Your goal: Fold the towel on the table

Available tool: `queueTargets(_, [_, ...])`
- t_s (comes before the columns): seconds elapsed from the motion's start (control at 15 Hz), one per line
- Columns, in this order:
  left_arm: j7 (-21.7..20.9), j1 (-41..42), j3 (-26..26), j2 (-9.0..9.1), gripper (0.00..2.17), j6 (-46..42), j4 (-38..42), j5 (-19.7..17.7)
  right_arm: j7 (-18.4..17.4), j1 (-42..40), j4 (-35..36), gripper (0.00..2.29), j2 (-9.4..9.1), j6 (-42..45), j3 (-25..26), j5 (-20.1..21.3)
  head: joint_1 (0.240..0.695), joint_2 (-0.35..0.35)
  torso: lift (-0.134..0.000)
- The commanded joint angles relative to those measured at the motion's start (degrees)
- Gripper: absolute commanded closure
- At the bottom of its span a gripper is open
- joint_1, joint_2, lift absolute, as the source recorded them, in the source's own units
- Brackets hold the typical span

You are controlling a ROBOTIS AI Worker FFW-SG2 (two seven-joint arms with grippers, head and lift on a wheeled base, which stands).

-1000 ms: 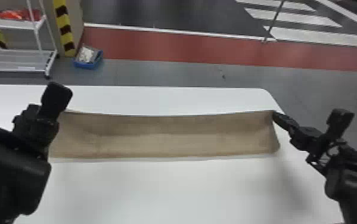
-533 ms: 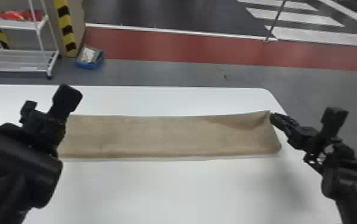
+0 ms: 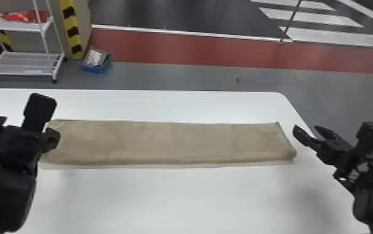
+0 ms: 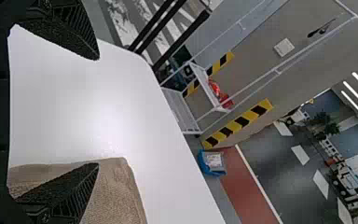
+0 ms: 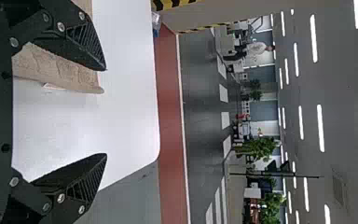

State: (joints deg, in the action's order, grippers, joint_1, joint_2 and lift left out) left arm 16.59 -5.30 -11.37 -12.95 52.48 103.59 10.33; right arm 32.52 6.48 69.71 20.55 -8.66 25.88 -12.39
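**Tan towel [image 3: 170,141] stretches in a long strip along the counter [image 3: 170,196]**

The towel lies lengthwise, roughly parallel to the counter's far edge and set in from it, with its right end near the right edge. It is plain, matte and mostly smooth, with faint ripples. A thin, paler layer peeks out along its near side; the near right corner is rounded and thick, the far right one pointed.

The left end effector [image 3: 23,133] stands in the way at the towel's left end, partly hiding it in the head view. Its fingers are spread wide; whether they touch the cloth, I cannot tell. The right end effector [image 3: 305,126] is just beside the right end, at the counter's right edge, its fingers apart and off the cloth.

Beyond the far edge, towards the far left corner, a white wheeled rack [image 3: 20,63] carries something orange-red [image 3: 23,16] on its upper shelf. Beside it rises a pillar with yellow-and-black stripes [image 3: 72,29], and near its foot a blue bin [image 3: 93,69] with whitish contents sits on the grey floor [image 3: 176,76]. A red band [image 3: 179,46] crosses behind, and a thin pole [image 3: 290,21] stands past the far right corner.
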Motion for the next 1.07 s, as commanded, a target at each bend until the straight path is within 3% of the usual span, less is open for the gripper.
queueTargets(0.0, [-2.1,1.7,5.4,-0.23,0.08,-2.2,1.5,-10.4,1.3,-2.4,2.4,0.05,0.54,-1.0,2.0,-2.0,0.695,-0.185,-0.128])
queueTargets(0.13, [-4.7,2.3,8.9,-0.23,0.08,-2.4,2.8,-17.6,5.4,-2.3,2.4,0.09,1.51,-2.0,3.2,-1.9,0.695,-0.194,-0.128])
queueTargets(0.27, [-7.3,2.5,11.2,-0.67,0.09,-2.4,3.6,-23.2,11.2,-1.2,2.4,0.09,4.15,-4.3,3.0,-1.0,0.695,-0.201,-0.128])
queueTargets(0.4, [-8.3,1.5,11.4,-1.99,0.09,-1.0,3.6,-26.3,16.3,1.9,2.1,0.09,7.66,-12.7,1.5,1.8,0.695,-0.208,-0.128])
queueTargets(0.53, [-9.5,0.4,12.5,-2.08,0.09,2.9,3.5,-27.6,18.9,5.8,1.8,0.1,9.6,-21.4,-1.0,7.6,0.695,-0.207,-0.128])
queueTargets(0.73, [-10.0,-2.5,11.7,-1.46,0.09,13.9,3.5,-27.6,21.5,10.9,-1.0,0.12,10.48,-30.3,-3.6,14.8,0.695,-0.216,-0.128])
queueTargets(1.0, [-10.6,-5.4,11.5,-0.58,0.09,21.8,2.8,-29.2,21.6,12.2,-4.0,0.12,10.56,-31.0,-5.6,17.0,0.695,-0.24,-0.128])
